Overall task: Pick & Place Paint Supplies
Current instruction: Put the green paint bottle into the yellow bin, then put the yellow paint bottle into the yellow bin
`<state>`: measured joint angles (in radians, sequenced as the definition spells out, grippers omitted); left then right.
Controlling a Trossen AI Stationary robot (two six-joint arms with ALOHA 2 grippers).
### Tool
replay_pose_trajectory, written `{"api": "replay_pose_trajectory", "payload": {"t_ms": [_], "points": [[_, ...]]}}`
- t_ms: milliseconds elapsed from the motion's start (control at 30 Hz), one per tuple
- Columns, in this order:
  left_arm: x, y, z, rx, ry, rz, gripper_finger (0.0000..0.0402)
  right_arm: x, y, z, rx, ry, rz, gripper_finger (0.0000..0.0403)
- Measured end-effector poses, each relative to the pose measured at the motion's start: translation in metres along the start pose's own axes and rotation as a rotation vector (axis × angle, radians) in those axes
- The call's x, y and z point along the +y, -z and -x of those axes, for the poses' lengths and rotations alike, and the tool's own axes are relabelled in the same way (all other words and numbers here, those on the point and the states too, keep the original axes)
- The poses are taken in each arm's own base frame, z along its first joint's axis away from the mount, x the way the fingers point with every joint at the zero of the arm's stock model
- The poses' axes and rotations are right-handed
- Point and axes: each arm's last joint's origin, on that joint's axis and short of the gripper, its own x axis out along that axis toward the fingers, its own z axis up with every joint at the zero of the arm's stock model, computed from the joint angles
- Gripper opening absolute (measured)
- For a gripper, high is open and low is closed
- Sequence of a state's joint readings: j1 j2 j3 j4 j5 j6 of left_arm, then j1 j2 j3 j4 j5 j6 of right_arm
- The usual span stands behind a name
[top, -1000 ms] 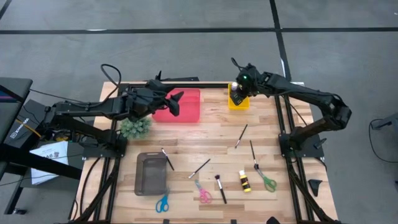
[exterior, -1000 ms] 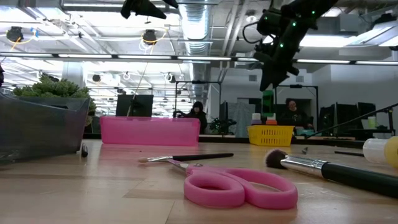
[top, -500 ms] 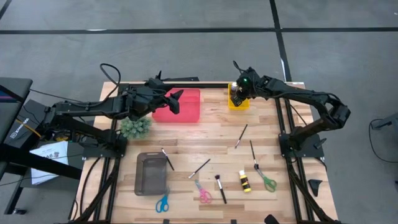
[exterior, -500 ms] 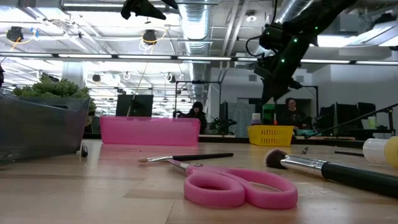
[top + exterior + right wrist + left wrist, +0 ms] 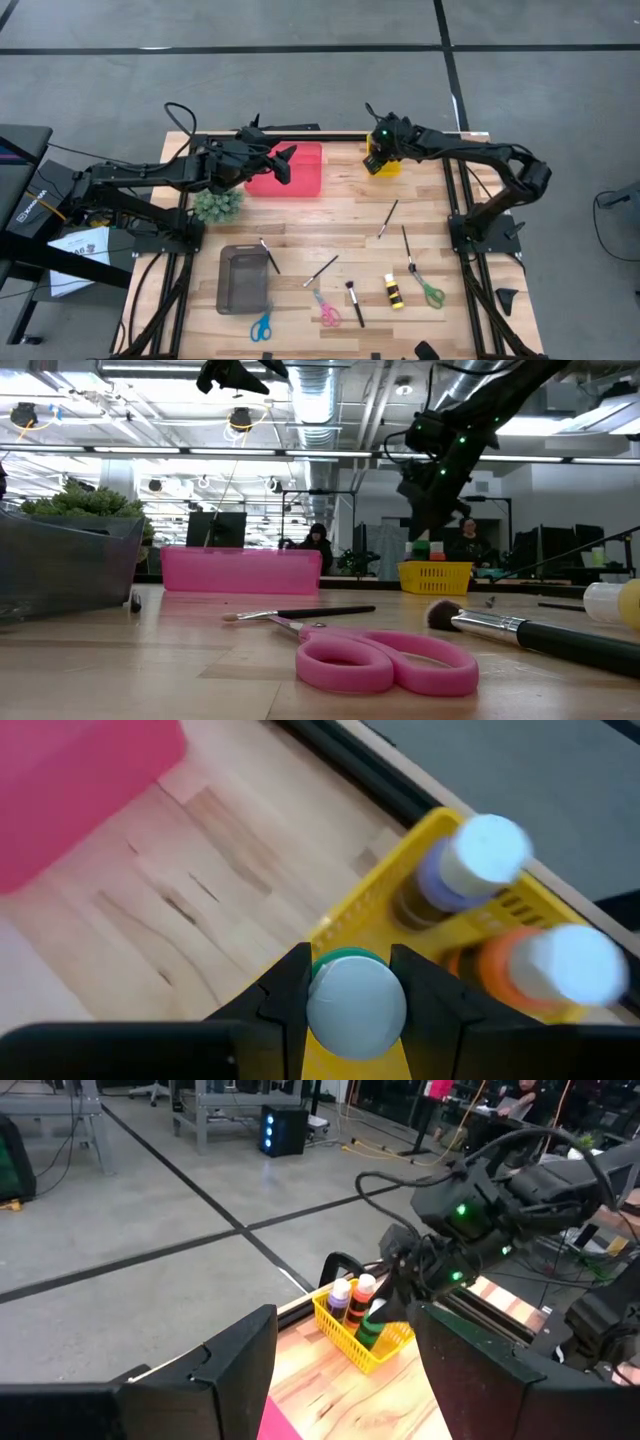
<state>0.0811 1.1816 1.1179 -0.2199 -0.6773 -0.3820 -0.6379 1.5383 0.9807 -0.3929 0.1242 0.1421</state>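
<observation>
High view: right end effector [image 5: 378, 152] hovering over yellow basket [image 5: 383, 166] at upper centre of bench [image 5: 420, 215]; left end effector [image 5: 283, 164], fingers apart, hanging over pink bin [image 5: 297, 170]. Yellow-and-black bottle [image 5: 394, 291] and brushes lying lower right. Right wrist view: fingers clamping green bottle [image 5: 355, 1003] at basket rim.

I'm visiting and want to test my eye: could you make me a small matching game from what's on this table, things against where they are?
Things:
1. white-capped green bottle
2. yellow-and-black bottle
3. pink scissors
4. left gripper

Places:
A. hovering over the pink bin
B. lying on the wood between a brush and the green scissors
C. clamped in the right gripper at the yellow basket
D. lying beside the black makeup brush

Pairs: 1-C, 2-B, 3-D, 4-A
</observation>
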Motion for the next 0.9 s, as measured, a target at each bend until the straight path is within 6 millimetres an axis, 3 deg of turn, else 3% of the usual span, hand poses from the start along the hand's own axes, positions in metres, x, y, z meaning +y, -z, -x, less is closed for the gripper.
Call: {"api": "replay_pose_trajectory", "payload": {"t_ms": [233, 600, 800, 900], "points": [[0.0, 0.0, 0.0, 0.003, 0.005, 0.0, 0.0232, 0.002, 0.003, -0.015, 0.035, 0.004, 0.007, 0.011], [0.0, 0.0, 0.0, 0.004, 0.009, 0.0, 0.0232, 0.0, 0.003, -0.015, 0.036, 0.008, 0.002, 0.0112], [0.0, 0.0, 0.0, 0.004, 0.01, 0.0, 0.0232, -0.002, 0.001, -0.012, 0.022, 0.014, -0.021, 0.0222], [0.0, 0.0, 0.0, 0.005, 0.01, 0.0, 0.0232, -0.006, 0.0, -0.006, 0.014, 0.016, -0.05, 0.0246]]}}
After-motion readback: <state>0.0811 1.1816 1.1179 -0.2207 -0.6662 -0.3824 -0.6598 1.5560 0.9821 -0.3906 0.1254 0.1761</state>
